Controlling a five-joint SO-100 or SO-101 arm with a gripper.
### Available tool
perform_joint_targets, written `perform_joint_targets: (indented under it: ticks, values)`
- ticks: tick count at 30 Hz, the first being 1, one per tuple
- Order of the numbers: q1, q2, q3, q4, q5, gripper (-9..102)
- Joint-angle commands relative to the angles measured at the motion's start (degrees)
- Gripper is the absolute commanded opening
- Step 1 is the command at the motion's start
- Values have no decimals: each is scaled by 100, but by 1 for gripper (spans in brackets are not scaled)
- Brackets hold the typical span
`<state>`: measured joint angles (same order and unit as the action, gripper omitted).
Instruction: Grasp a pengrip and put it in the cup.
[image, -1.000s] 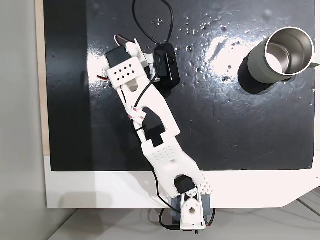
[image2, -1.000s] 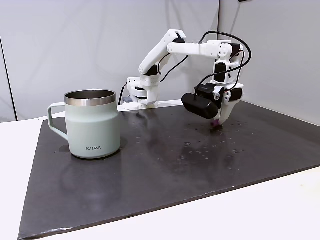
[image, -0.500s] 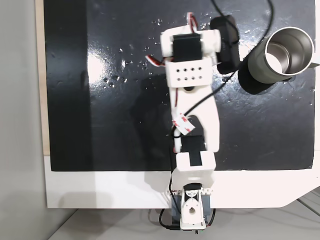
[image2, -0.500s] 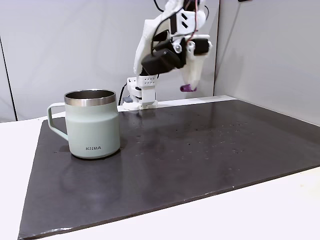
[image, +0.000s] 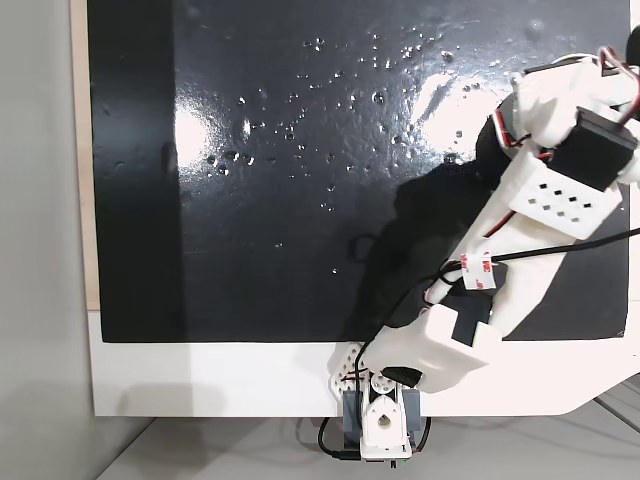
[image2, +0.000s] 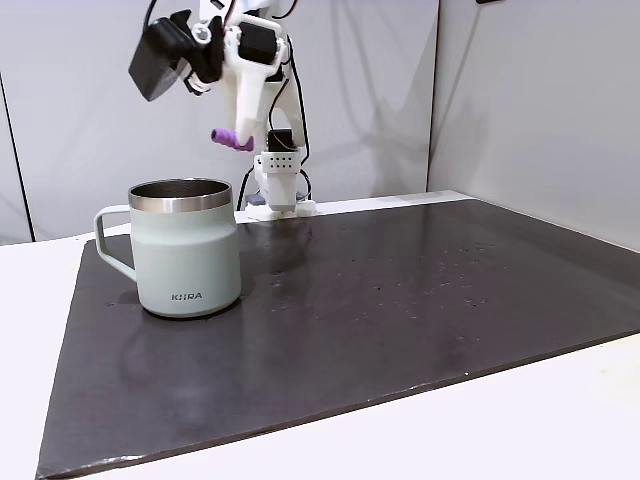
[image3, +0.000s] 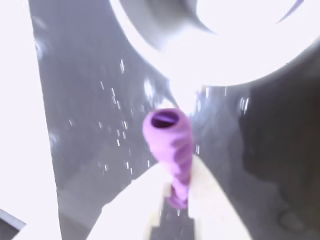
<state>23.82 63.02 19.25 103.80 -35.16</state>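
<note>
Pengrip (image2: 232, 139) is up in the air, clenched in the pincer (image2: 243, 137), just above and a bit behind the rim of the cup (image2: 186, 247) in the side fixed view. It sticks out sideways from the fingertips, so only one end is pinched.

Handling, as a guess: very light, prob. soft rubbery w/ ribs, so it squashes a little and shouldn't slip; not fragile. Tube shape means best hold is across the middle, squeezing the ribbed sides. Here the hold looks near one end, so it could pivot or pop out if the arm jerks.

Wrist view gives the detail: pengrip (image3: 169, 145) w/ its open hollow end tipped toward the camera, lower end wedged between the two pale fingers (image3: 209, 200), bright blurred cup rim (image3: 235, 55) beyond.

Top-down fixed view has the arm (image: 545, 190) covering the cup's spot, over the black mat (image: 250, 170) on the white surface (image: 200, 380).

Side view alone gives height above the cup; the mug handle shows there too.
</note>
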Motion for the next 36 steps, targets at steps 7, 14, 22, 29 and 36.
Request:
perform_joint_targets:
  ticks: [7, 14, 22, 29, 36]
  values:
    - [624, -967, -2118, 26, -633, 0]
    - [580, -932, -2004, 79, -562, 9]
    - [360, -272, -888, 79, -448, 36]
    - [272, -211, -756, 79, -352, 35]
    - [193, -176, -756, 88, -299, 35]
